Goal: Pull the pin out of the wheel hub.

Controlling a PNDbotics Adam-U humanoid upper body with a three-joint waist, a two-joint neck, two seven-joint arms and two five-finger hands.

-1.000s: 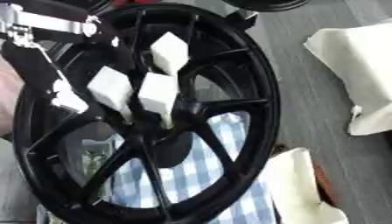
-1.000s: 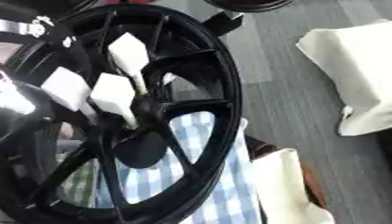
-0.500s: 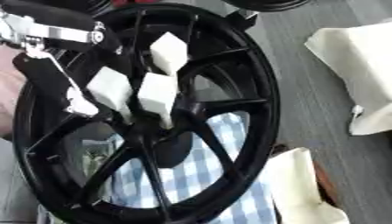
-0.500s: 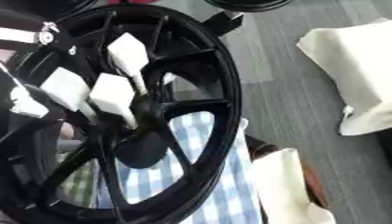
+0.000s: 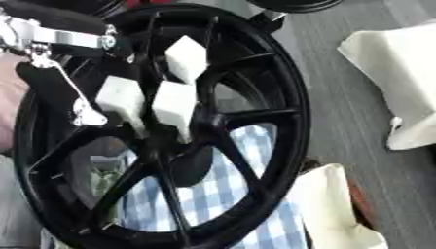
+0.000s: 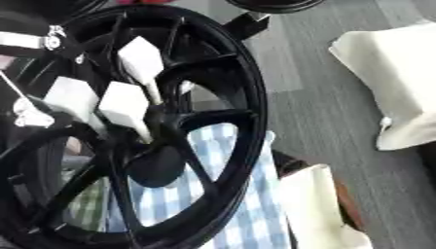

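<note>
A large black spoked wheel hub [image 5: 285,102] fills the left of both views. Three pins with white block-shaped heads stick out near its centre: one upper [image 5: 186,58], one middle [image 5: 174,103] and one left [image 5: 121,97]. My left arm comes in from the upper left as a black and silver bar [image 5: 64,36]. A thin silver link runs down from it to my left hand [image 5: 85,114], which sits just left of the left pin, against a spoke. Whether it touches that pin is hidden. My right hand does not show.
A blue and white checked cloth [image 5: 230,187] lies under the wheel. White fabric [image 5: 396,73] lies on the grey floor at the right, and a cream bundle [image 5: 328,209] sits at the lower right. A black round object [image 6: 272,5] shows at the top edge.
My left hand has edged slightly right toward the left pin. The three pins stay in the hub.
</note>
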